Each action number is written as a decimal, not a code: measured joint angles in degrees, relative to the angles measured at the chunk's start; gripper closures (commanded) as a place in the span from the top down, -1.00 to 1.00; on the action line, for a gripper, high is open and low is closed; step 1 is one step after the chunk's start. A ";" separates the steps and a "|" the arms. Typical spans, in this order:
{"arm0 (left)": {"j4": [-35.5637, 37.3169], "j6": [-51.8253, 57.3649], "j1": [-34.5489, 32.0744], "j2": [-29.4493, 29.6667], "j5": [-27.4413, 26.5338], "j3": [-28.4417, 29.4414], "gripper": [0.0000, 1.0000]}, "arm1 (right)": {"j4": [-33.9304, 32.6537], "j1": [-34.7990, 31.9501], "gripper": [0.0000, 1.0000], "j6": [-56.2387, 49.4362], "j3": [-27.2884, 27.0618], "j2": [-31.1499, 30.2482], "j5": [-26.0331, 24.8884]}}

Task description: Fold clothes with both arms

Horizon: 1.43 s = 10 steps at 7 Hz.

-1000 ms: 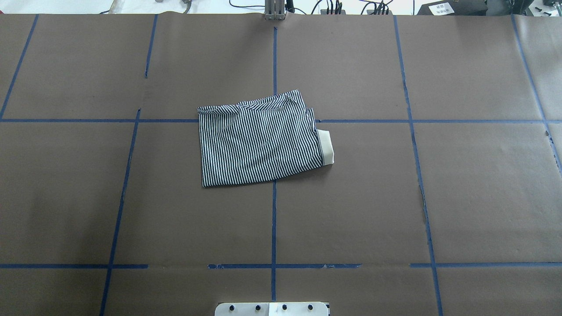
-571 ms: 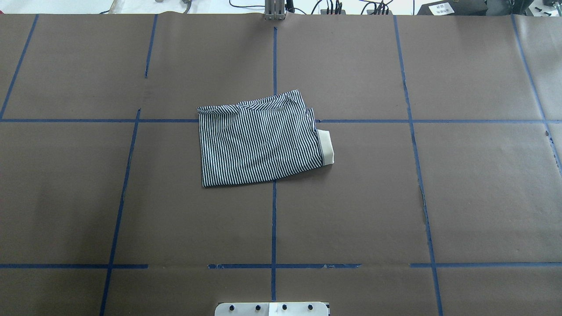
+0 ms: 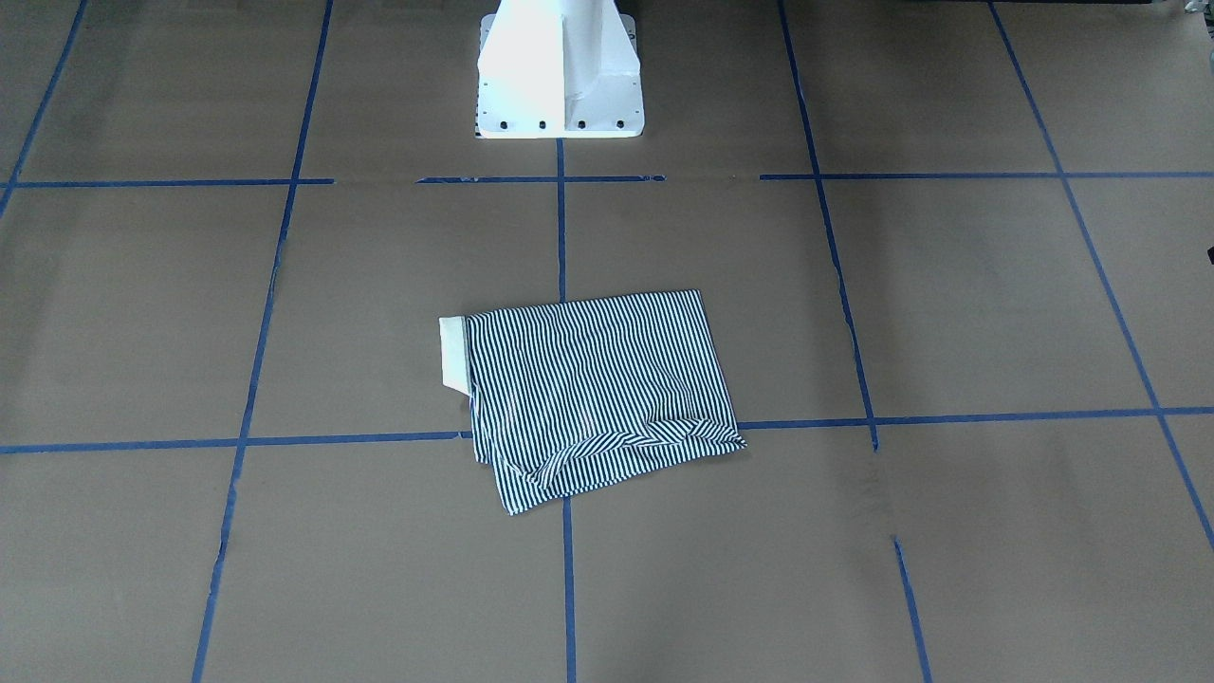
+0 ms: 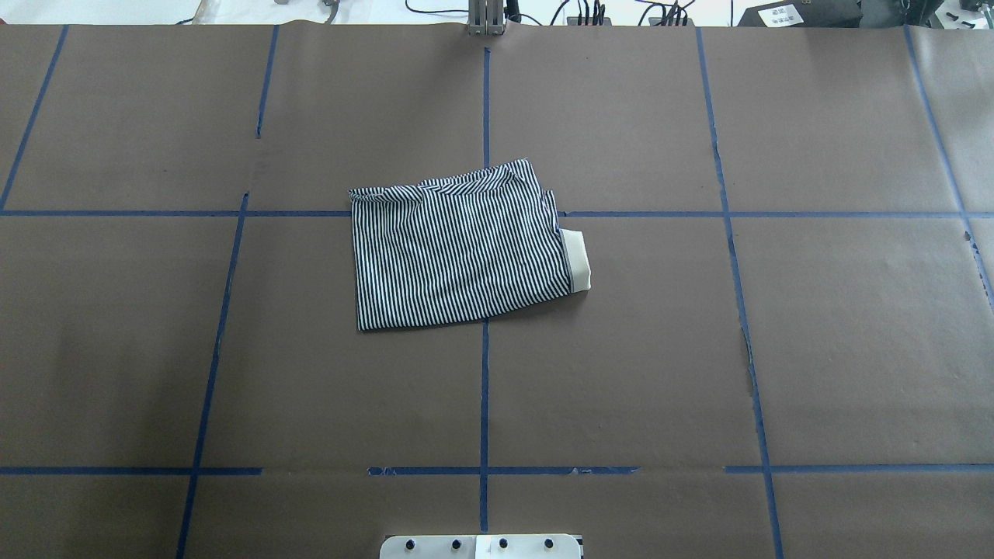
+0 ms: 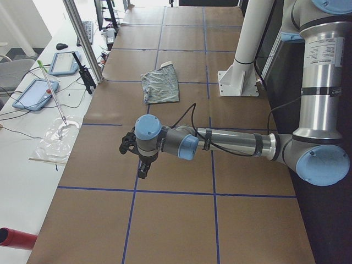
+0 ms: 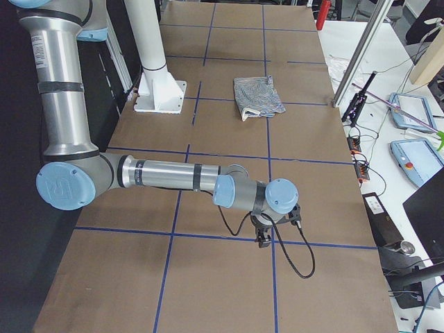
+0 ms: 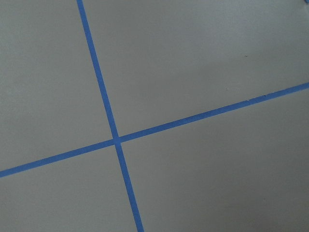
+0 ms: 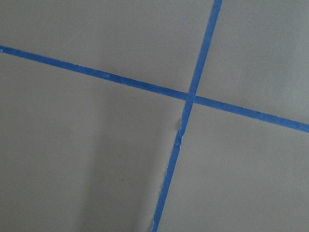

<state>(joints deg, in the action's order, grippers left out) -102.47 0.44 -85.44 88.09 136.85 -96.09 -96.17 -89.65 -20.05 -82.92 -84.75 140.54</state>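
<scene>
The clothes are one striped navy-and-white shirt (image 4: 458, 248), lying folded into a rough rectangle near the table's middle, with its cream collar (image 4: 576, 256) sticking out on one side. The shirt (image 3: 597, 379) also shows in the front-facing view, and small in both side views (image 5: 160, 85) (image 6: 257, 96). No arm reaches it. My left gripper (image 5: 143, 166) hangs low over bare paper far from the shirt; it is open. My right gripper (image 6: 263, 237) hangs likewise at the other end, also open. Both wrist views show only brown paper and blue tape.
Brown paper with a blue tape grid (image 4: 484, 388) covers the table. The white pedestal base (image 3: 560, 76) stands at the robot's edge. A side bench holds tablets (image 5: 34, 93) and cables.
</scene>
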 measured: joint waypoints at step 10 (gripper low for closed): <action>-0.01 -0.09 0.08 0.41 0.51 -1.02 1.00 | 0.03 0.00 1.00 -0.12 -0.38 -0.68 0.14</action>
<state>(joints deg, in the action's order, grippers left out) -102.48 0.35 -85.36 88.50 137.36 -97.11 -96.14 -89.65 -20.18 -83.30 -85.43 140.68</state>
